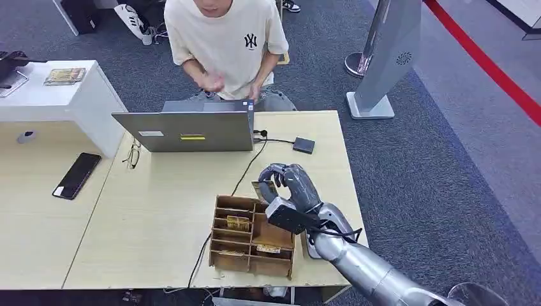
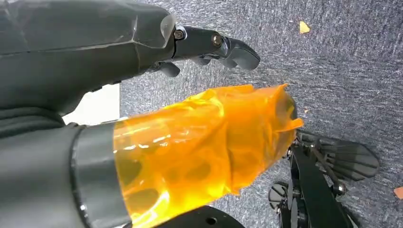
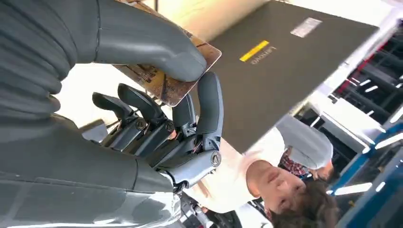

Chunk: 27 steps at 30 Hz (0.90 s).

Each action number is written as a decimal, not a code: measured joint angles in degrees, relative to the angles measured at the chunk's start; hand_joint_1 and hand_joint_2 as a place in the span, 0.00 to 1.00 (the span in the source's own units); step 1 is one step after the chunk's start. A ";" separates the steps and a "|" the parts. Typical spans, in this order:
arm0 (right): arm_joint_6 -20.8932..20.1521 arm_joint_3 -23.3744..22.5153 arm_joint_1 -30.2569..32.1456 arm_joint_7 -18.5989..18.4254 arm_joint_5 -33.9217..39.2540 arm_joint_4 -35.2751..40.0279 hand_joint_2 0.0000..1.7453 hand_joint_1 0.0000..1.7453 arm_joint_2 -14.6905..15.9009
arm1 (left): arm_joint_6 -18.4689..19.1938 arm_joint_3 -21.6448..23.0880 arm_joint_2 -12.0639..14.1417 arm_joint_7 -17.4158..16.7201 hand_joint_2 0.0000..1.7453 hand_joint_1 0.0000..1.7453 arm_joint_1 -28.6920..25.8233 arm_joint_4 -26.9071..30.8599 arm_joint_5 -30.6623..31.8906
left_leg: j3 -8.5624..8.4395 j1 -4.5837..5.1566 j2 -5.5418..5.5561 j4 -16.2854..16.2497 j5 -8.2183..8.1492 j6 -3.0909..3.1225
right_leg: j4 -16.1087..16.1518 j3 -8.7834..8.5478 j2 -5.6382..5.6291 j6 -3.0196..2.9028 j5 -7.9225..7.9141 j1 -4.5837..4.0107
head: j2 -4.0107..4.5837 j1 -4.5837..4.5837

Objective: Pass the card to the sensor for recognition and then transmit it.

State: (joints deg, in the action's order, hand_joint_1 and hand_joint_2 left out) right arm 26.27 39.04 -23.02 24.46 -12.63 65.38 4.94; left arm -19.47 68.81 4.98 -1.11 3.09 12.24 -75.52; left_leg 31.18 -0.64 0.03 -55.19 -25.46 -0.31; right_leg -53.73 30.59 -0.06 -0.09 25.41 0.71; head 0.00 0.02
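Observation:
My right hand (image 1: 290,185) hovers above the far right corner of the wooden card box (image 1: 224,255) and pinches a brownish card (image 1: 265,190) between thumb and fingers. The right wrist view shows the card (image 3: 164,80) clamped under the thick thumb, with the dark fingers beneath it. A small dark square sensor (image 1: 303,145) lies on the table beyond the hand, wired to the laptop (image 1: 191,131). My left hand (image 2: 209,45) hangs over grey carpet with its fingers apart and nothing in them.
A person in a cream T-shirt (image 1: 223,44) sits behind the laptop. More cards (image 1: 237,222) lie in the box compartments. Glasses (image 1: 132,155) and a phone (image 1: 76,174) lie to the left. A cable (image 1: 245,169) runs from laptop past the box.

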 joint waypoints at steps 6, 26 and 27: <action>-0.57 -0.94 -0.03 0.83 2.05 1.29 1.00 1.00 -0.22 | 0.00 0.00 0.02 0.00 0.00 0.00 0.00 0.00 -0.02 | 0.00 0.00 0.00 0.00 0.00 0.00 | 0.00 0.00 0.00 0.00 0.00 0.00 | 0.00 0.00; -3.21 -3.30 -1.50 2.80 7.50 3.87 1.00 1.00 -0.85 | -0.18 0.00 -0.24 0.02 0.00 0.00 0.01 0.00 -0.09 | 0.00 0.00 0.00 0.00 0.00 0.00 | 0.00 0.00 0.00 0.00 0.00 0.00 | 0.00 0.00; -3.30 -3.41 -1.69 2.93 7.56 3.89 1.00 1.00 -0.92 | -0.18 0.00 -0.24 0.02 0.00 0.00 0.01 0.00 -0.09 | 0.00 0.00 0.00 0.00 0.00 0.00 | 0.00 0.00 0.00 0.00 0.00 0.00 | 0.00 0.00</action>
State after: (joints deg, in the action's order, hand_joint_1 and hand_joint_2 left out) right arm 22.97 35.63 -24.71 27.39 -5.07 69.26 4.02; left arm -19.65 68.81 4.74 -1.09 3.10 12.24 -75.60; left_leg 31.18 -0.64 0.02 -55.19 -25.46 -0.31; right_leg -53.73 30.59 -0.06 -0.09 25.41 0.71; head 0.00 0.02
